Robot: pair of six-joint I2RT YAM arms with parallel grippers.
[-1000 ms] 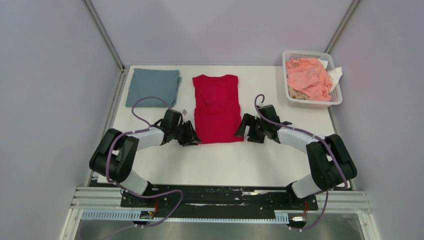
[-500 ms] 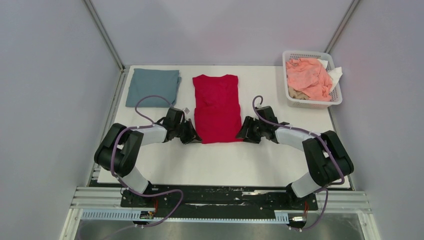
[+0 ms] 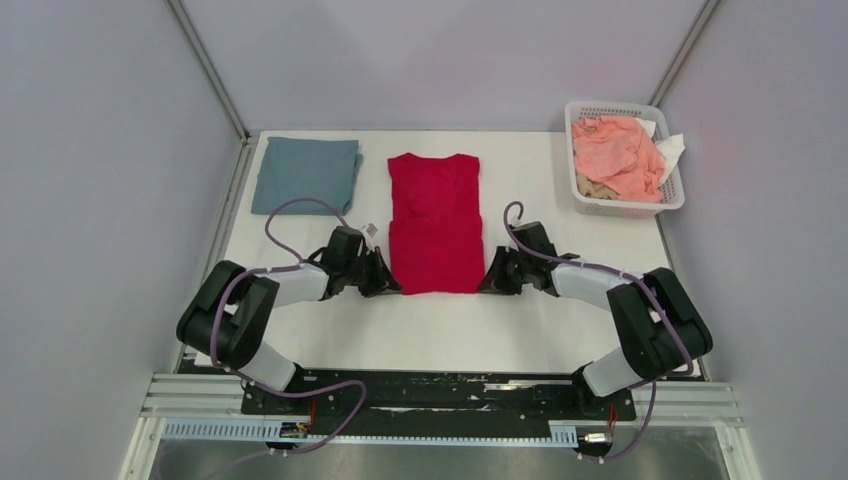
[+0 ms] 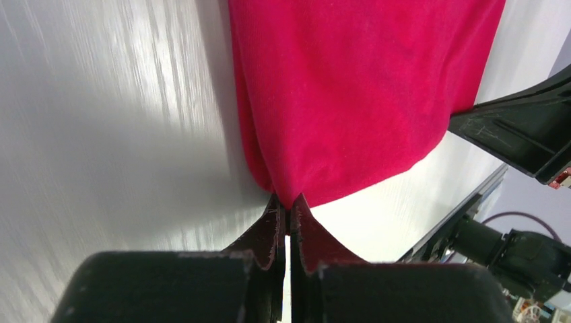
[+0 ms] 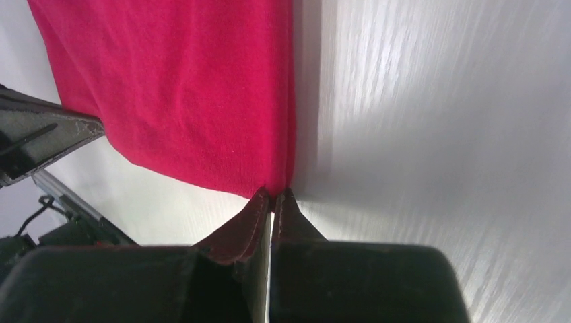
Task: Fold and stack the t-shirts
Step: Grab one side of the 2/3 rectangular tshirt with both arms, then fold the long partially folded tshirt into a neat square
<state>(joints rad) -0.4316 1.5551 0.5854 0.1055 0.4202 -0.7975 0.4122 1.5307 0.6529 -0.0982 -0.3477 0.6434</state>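
We counted two t-shirts on the smooth, glossy white table. One bright crimson red soft cloth t-shirt lay at the middle of the table, folded into a long narrow rectangle with its neckline at the far end. One dusty grey-blue cloth t-shirt lay at the far left corner, folded into a flat near-square and apart from the red one. There were two black two-finger grippers. The left gripper had its jaws pressed together on the near left corner of the red shirt, with the fine-knit cloth pinched between them. The right gripper was clamped likewise on the near right corner. Both sat low at the table surface. One white plastic mesh basket stood at the far right, holding crumpled salmon-pink cloth
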